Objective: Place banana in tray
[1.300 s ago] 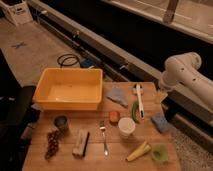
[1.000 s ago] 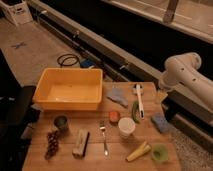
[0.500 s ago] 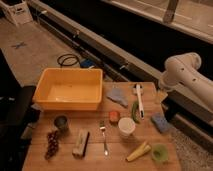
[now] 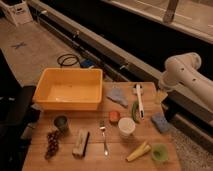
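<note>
Claw (image 4: 161,95) wide open, empty, at table's (image 4: 116,163) rt edge; banana (image 4: 138,151) near front, outside tray (image 4: 67,105)

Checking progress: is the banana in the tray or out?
Out. The banana lies on the table near its front right corner, beside the green cup, far from the tray. The pincer hangs by the table's right edge.

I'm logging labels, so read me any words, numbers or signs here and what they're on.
None can be read.
Box: dark marks, too blurred to read.
Blue cross on the floor: a mark, no letters.
Tray, banana, and the gripper by the table's right edge: no markings visible.
</note>
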